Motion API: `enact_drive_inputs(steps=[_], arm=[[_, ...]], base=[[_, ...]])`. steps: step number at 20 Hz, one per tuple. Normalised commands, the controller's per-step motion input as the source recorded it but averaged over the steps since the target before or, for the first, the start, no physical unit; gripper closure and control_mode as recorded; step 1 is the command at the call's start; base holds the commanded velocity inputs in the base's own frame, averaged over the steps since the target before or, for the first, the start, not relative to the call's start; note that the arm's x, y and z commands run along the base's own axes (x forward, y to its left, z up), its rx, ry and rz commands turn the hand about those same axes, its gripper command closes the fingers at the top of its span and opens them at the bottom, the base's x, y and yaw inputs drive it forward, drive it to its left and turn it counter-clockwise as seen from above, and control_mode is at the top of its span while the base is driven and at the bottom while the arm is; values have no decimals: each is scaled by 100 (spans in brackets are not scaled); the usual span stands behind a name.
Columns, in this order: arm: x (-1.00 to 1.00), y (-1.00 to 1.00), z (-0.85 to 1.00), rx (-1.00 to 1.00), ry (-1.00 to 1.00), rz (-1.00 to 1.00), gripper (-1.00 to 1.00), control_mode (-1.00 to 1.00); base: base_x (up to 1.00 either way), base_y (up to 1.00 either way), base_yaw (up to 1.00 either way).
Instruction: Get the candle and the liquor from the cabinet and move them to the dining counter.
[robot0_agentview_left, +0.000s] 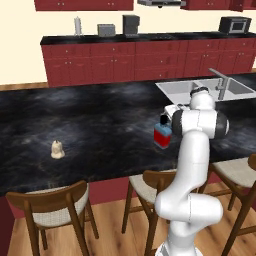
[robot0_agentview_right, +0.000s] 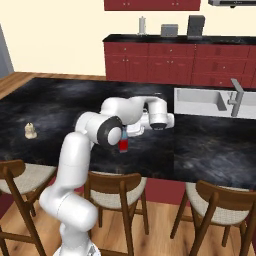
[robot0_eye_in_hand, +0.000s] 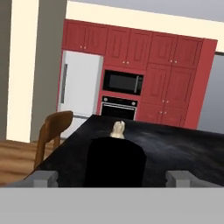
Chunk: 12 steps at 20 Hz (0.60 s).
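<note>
The liquor (robot0_agentview_left: 162, 135), a squat bottle with a blue top, red label and black cap, stands upright on the dining counter (robot0_agentview_left: 100, 115) near its front edge. My gripper (robot0_agentview_left: 168, 118) is level with the bottle's top, partly hidden behind my forearm. In the hand view the black cap (robot0_eye_in_hand: 114, 162) sits between the two fingertips (robot0_eye_in_hand: 43, 177), which stand wide apart, so the gripper (robot0_eye_in_hand: 113, 177) is open. The red label of the liquor (robot0_agentview_right: 123, 145) peeks out below my arm. The candle (robot0_agentview_left: 57, 149), a small cream wax figure, stands on the same counter far to the left, candle (robot0_agentview_right: 31, 131), candle (robot0_eye_in_hand: 117, 130).
A sink (robot0_agentview_left: 200, 90) with a faucet (robot0_agentview_left: 220, 82) is set into the counter's right part. Wooden stools (robot0_agentview_left: 50, 210) line the near side. The back counter (robot0_agentview_left: 135, 37) carries appliances, with red wall cabinets (robot0_agentview_left: 82, 4) above. A fridge (robot0_eye_in_hand: 81, 85) and an oven (robot0_eye_in_hand: 120, 107) stand beyond the counter's end.
</note>
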Motion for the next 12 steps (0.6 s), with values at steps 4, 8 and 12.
enact_drive_inputs(steps=[4,8,12], arm=[[0,-24,11,0,-5,0,-100,-100],[0,-31,28,-1,-4,0,-100,-100],[-18,-30,48,-6,0,-8,-100,-100]], base=[[0,0,0],[0,0,0],[0,0,0]])
